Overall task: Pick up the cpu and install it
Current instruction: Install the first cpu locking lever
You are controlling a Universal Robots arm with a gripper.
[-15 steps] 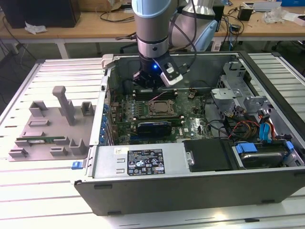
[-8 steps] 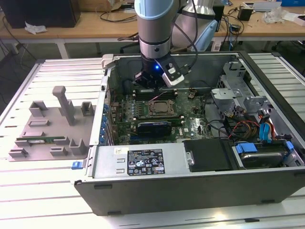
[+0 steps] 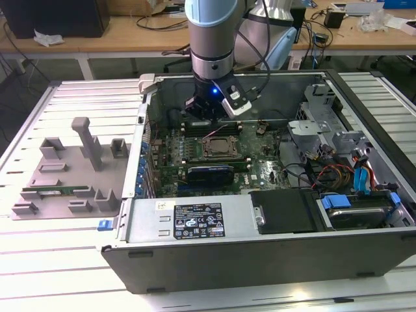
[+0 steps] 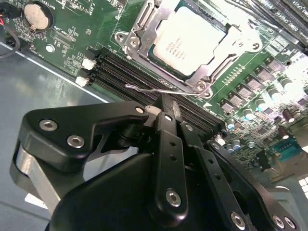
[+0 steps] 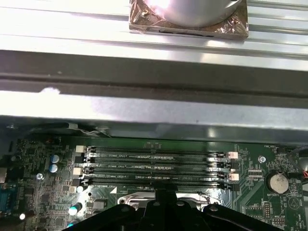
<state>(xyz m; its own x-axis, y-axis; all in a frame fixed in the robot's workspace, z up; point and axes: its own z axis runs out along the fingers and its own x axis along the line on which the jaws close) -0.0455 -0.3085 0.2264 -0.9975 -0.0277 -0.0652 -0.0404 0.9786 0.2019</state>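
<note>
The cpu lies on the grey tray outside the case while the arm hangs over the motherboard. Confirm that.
Wrong: the cpu sits in its socket on the motherboard, as the second wrist view shows. The arm does hang over the motherboard.

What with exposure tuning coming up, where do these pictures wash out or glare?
Exterior view: the table washes out to white along the picture's lower edge. Second wrist view: the cpu glares pale on its metal top, while the gripper looms dark in front. First wrist view: the case wall carries a bright band.
</note>
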